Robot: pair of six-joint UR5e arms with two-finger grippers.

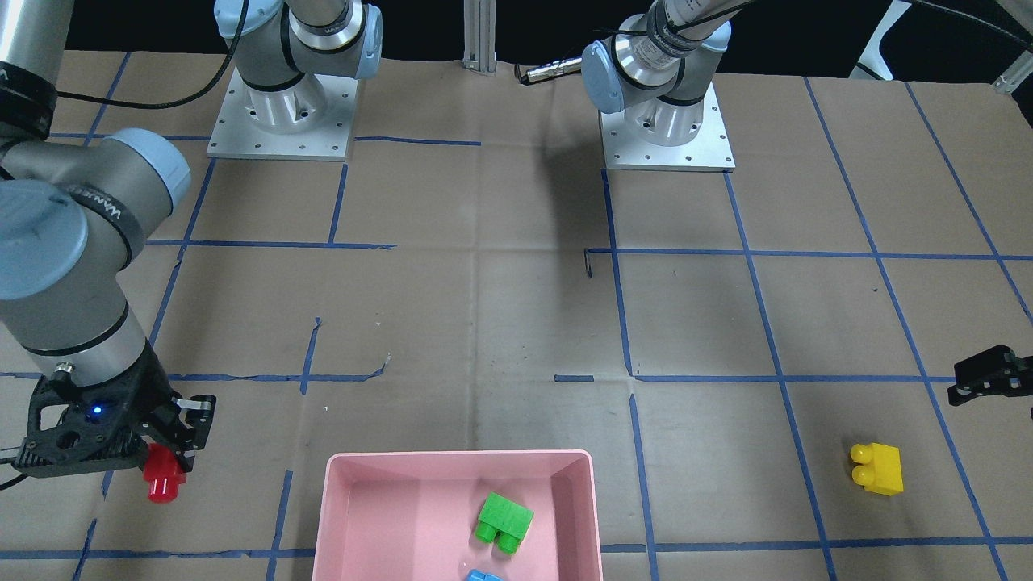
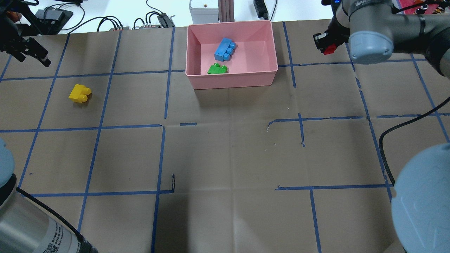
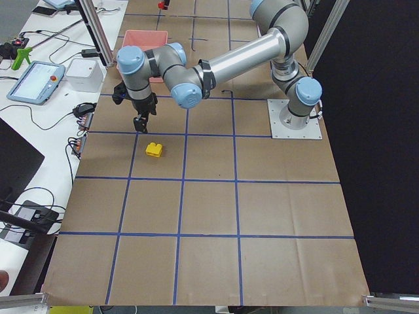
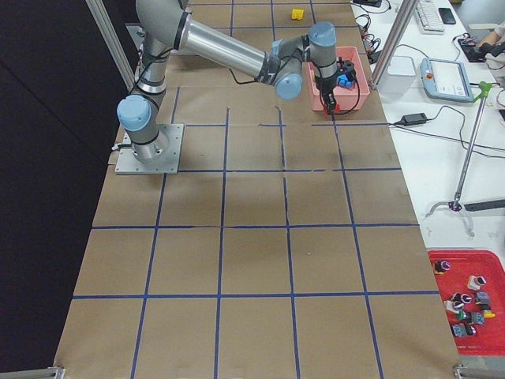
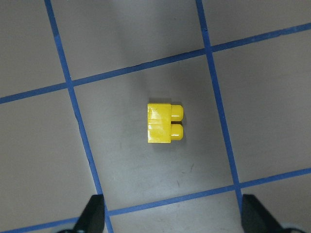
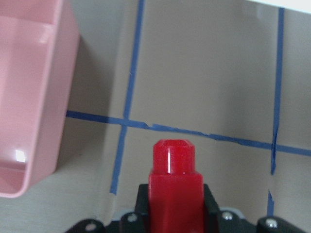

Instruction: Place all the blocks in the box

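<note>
Right gripper clenched on the small red 1-stud plastic brick, stud poking out past the fingertips. It appears clear of the bench, near the far edge, just right of the shallow pink plastic box and not yet over it. Likely mid-carry: it needs to cross the rim before letting go.

Box sits at the middle of the far edge. Inside it lie the green 2-stud brick and the light blue 3-stud brick, near each other.

Left gripper released, fingers spread, hanging toward the far left corner. It seems to be lining up on the yellow 2-stud brick. That brick lies on its side on the brown paper, studs toward the box, glossy, untouched.
</note>
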